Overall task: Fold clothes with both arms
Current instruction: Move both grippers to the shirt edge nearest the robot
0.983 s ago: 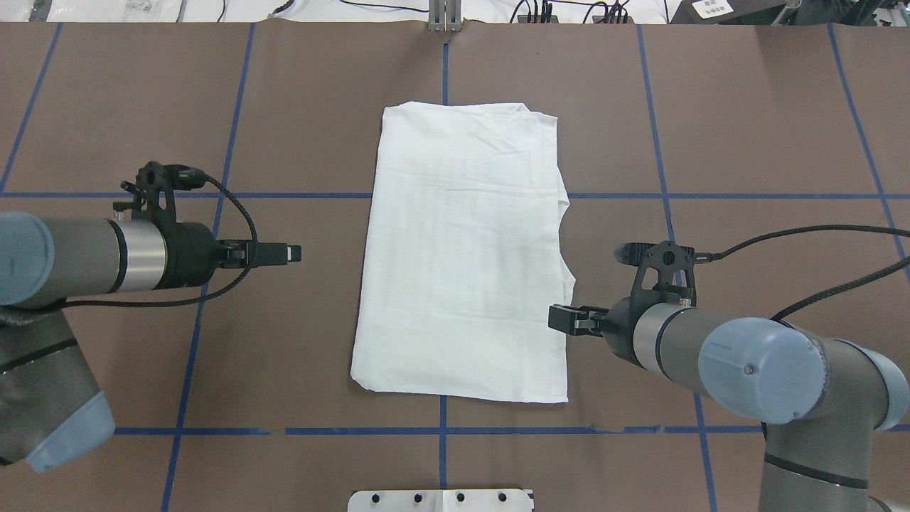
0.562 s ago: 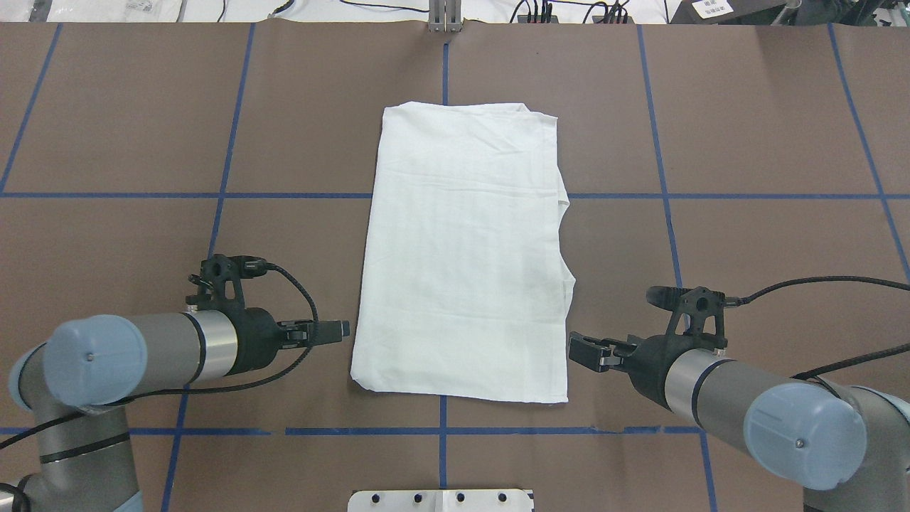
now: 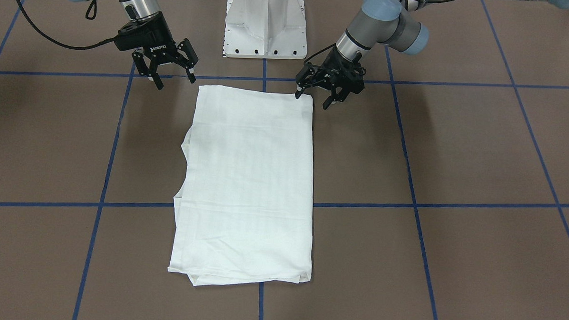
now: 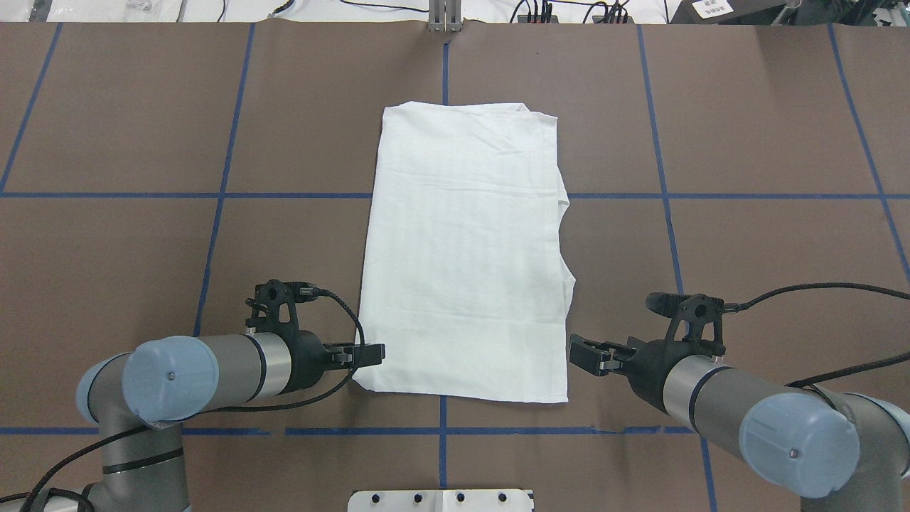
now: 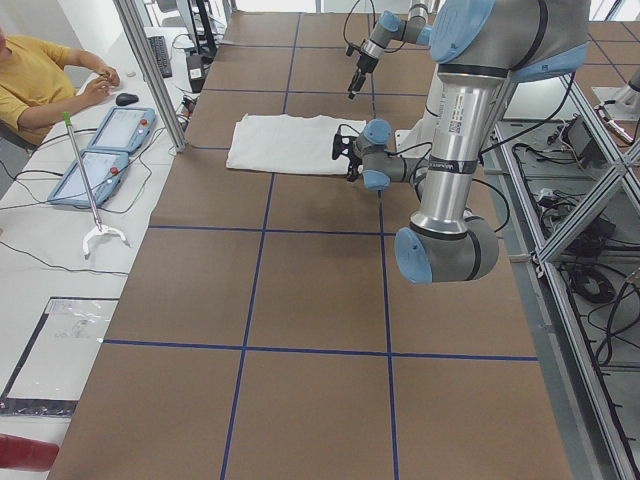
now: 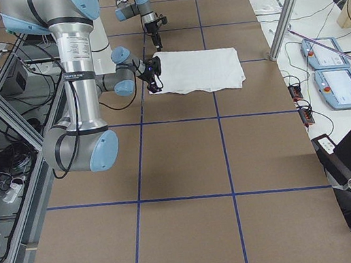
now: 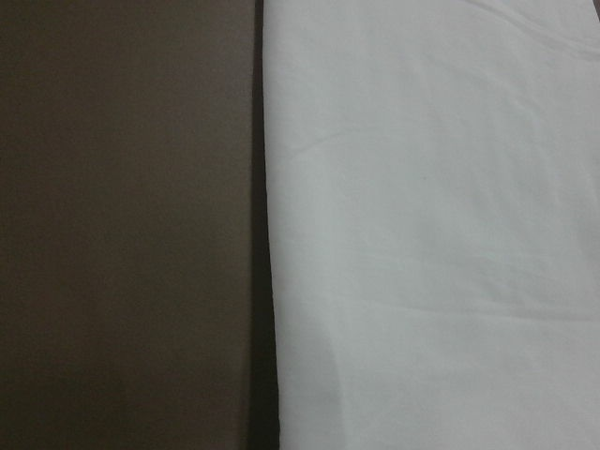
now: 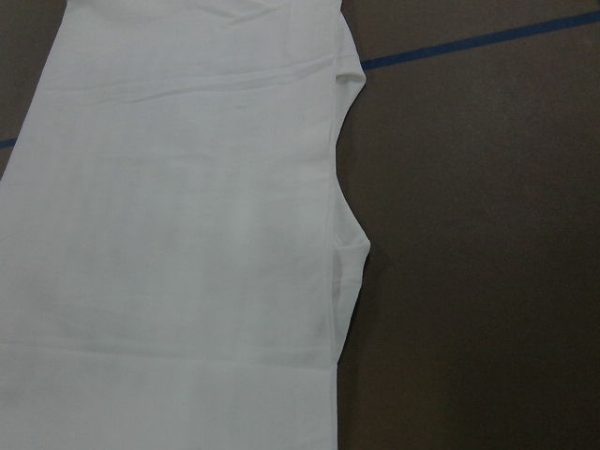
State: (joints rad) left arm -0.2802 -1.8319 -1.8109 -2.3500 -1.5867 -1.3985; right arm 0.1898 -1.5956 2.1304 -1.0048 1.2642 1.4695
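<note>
Pedestal (image 3: 265, 22): white metal base at the robot's edge of the table, in line with the middle of the shirt.
Left gripper (image 3: 311, 100): fingers spread and holding nothing. It sits low at the shirt's near left corner, with one fingertip (image 3: 298, 90) right at the cloth's edge; I cannot tell whether it touches.
Right gripper (image 3: 175, 80): fingers spread wide and empty. It is just beside the shirt's near right corner, apart from the cloth.
Shirt (image 4: 462, 249): white, folded into a long rectangle and lying flat mid-table, its length running away from the robot. The near hem is straight. The right edge bulges outward partway along, where under-layers stick out. The far right corner is slightly rumpled. No print shows.
Table (image 4: 746, 107): brown surface.
Tape lines (image 4: 661, 178): blue grid on the table; one cross line passes under the shirt's far half.
</note>
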